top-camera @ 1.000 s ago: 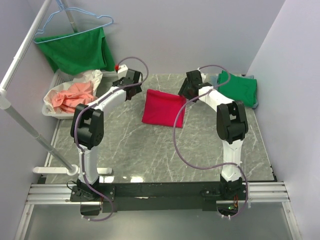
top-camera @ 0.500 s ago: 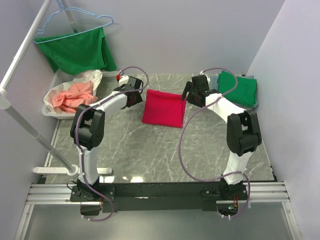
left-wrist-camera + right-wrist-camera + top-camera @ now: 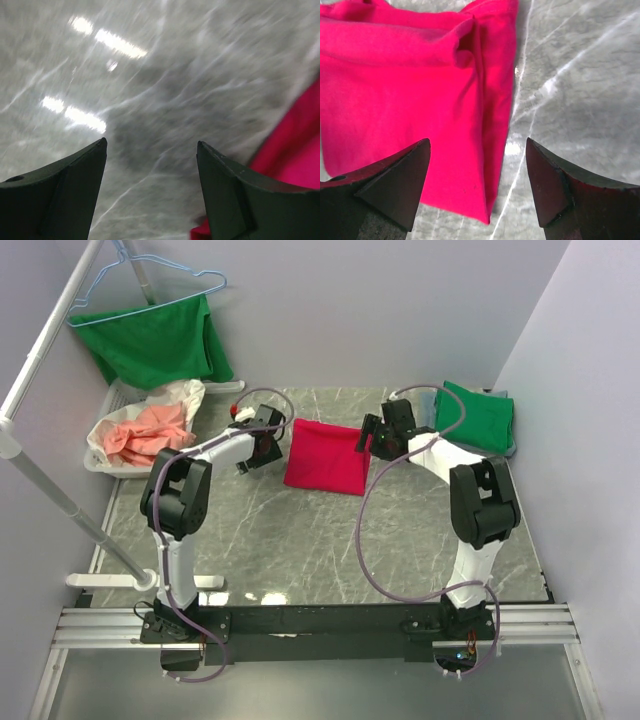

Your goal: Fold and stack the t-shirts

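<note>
The folded red t-shirt (image 3: 327, 456) lies flat on the table (image 3: 300, 540). My left gripper (image 3: 151, 144) hangs beside its left edge, my right gripper (image 3: 477, 142) over its right edge, both wide, empty. A folded green t-shirt (image 3: 478, 418) lies further right.

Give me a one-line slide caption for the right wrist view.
Right gripper, jaws open and empty, hovers over one edge of the folded red t-shirt on the marble table.
</note>
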